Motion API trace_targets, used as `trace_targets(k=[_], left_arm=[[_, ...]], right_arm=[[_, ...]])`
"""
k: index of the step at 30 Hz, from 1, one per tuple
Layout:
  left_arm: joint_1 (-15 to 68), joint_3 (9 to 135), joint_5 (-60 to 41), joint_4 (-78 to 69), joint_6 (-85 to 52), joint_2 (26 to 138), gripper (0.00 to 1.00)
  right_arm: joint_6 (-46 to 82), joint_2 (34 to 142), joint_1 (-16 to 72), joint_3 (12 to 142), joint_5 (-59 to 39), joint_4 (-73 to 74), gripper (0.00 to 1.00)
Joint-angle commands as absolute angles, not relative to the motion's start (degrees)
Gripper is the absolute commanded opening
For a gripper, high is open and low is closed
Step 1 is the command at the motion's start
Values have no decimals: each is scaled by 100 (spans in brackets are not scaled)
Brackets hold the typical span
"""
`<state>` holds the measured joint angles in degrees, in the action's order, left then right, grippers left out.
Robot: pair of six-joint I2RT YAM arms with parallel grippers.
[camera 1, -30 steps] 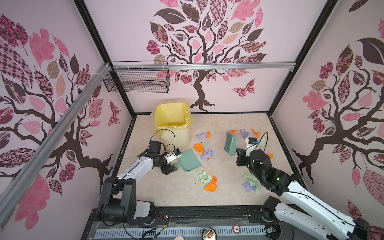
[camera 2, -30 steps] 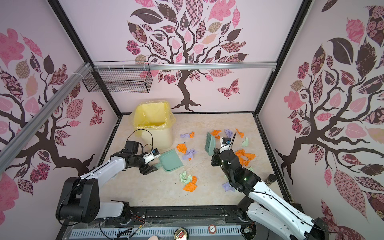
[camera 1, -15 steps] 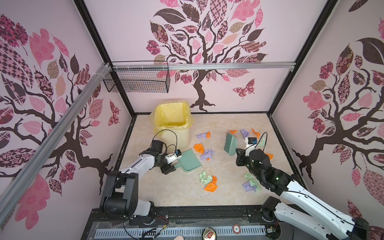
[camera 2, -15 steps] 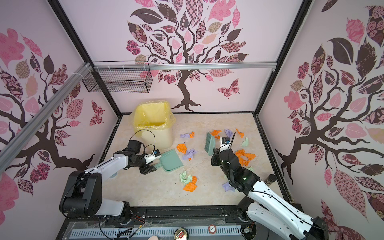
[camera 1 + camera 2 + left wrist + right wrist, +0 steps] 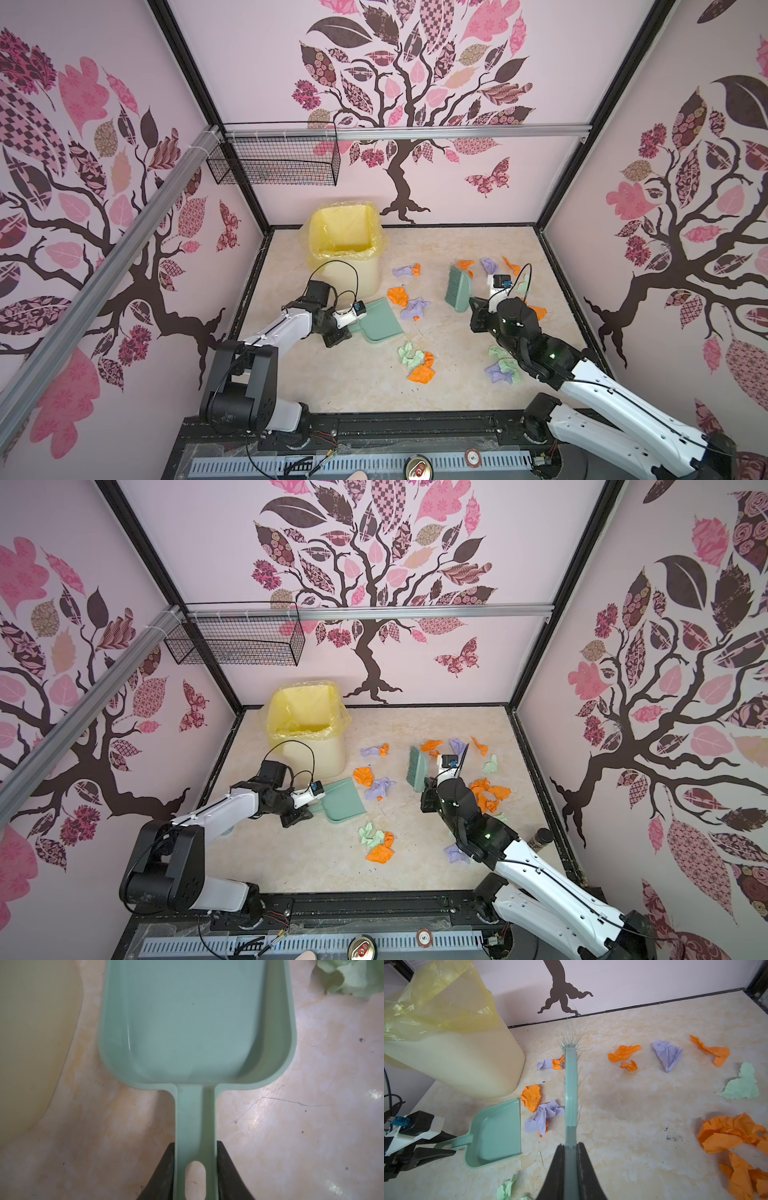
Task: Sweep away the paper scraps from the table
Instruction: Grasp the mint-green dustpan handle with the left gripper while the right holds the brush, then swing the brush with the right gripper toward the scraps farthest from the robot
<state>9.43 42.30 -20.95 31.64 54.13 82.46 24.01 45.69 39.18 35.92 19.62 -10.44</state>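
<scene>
The left gripper (image 5: 195, 1145) is clamped on the handle of the dustpan (image 5: 380, 318), which lies flat on the table (image 5: 365, 382) just beside the bin (image 5: 365, 274). The right gripper (image 5: 570, 1145) is closed on the handle of the brush (image 5: 457, 289). The paper scraps (image 5: 415, 308) lie scattered over the table: an orange and a lilac one between brush and dustpan mouth, others beyond the brush, near the front, and beside the right arm. Thin and crumpled, they likely weigh almost nothing and may skitter or slip under bristles. They are best moved by the brush, not pinched, in short low strokes into the dustpan.
</scene>
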Motion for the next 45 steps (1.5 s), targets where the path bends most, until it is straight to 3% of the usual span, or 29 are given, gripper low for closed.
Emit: trace_targets(k=[1,10,15,20,29,37,45], left_arm=[[961,4210,-2294,3184,5436,8056,24],[949,4098,-2699,3318,5263,7560,4],[940,3975,-2575,3534,5271,7225,2],[845,3902,-2402,4054,5484,6798,0],[708,4251,-2197,5301,6029,6796,0],[540,4180,-1987,5404,6194,6628,0],[544,4158,-2030,5379,6146,6598,0]], right_arm=[[2397,4517,3911,3691,1939,-982,0],[2292,4587,3912,3768,1890,-1083,0],[1879,5039,3912,4118,2009,-1370,0],[682,6057,3911,4971,2482,-1516,0],[-2937,8724,3795,6881,2820,-600,0],[-4556,10735,3375,8660,2523,-750,0],[-5322,11501,3358,9099,1674,-853,0]])
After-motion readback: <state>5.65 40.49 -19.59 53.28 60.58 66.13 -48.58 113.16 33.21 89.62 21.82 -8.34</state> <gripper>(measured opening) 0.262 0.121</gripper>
